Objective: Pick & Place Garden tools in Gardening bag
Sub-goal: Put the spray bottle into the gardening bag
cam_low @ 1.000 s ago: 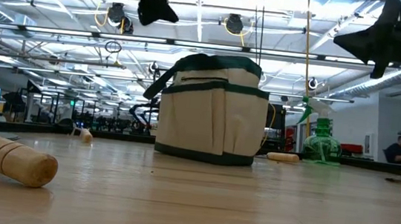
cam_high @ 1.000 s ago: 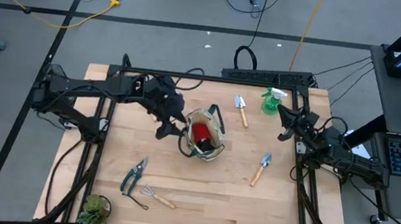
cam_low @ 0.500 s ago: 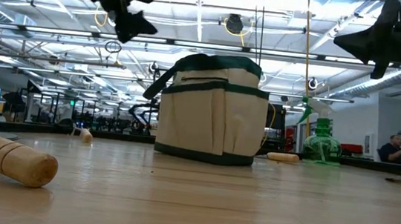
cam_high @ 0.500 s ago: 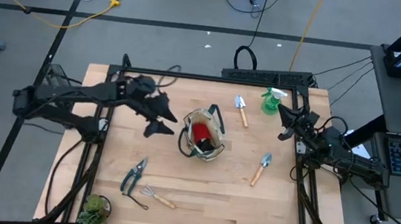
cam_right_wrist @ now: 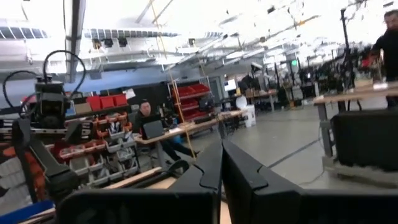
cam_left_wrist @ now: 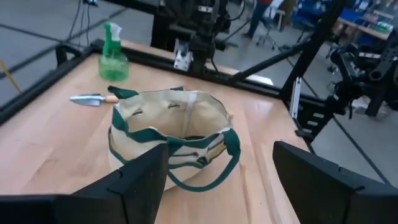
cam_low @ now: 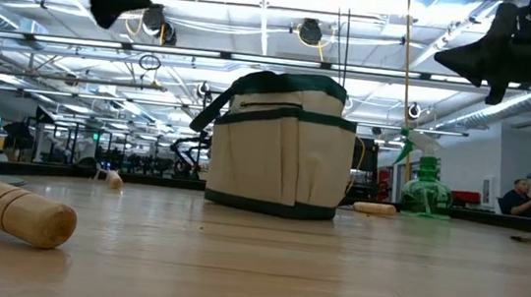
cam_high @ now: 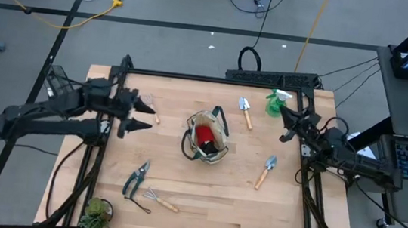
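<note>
The gardening bag [cam_high: 207, 138], beige with green trim, stands upright on its base mid-table, something red [cam_high: 202, 134] inside it. My left gripper [cam_high: 141, 115] hovers open and empty to the bag's left, its fingers [cam_left_wrist: 140, 180] framing the bag [cam_left_wrist: 171, 137] from a distance. My right gripper [cam_high: 285, 124] hangs shut and empty at the right edge, above the table. Lying flat on the table are two trowels [cam_high: 245, 111] [cam_high: 266, 171], pruners [cam_high: 136, 178] and a fork rake [cam_high: 157, 199]. The green spray bottle [cam_high: 275, 103] stands at the far right.
A potted plant [cam_high: 96, 213] sits at the near left corner. A small wooden-handled tool [cam_high: 151, 110] lies by my left gripper's fingertips. A wooden handle [cam_low: 12, 209] lies close to the low camera. The black frame [cam_high: 215, 78] borders the table.
My left gripper has drawn back from just beside the bag's mouth toward the table's left edge, tipping up closer to level and staying open and empty. The bag and tools have kept their places.
</note>
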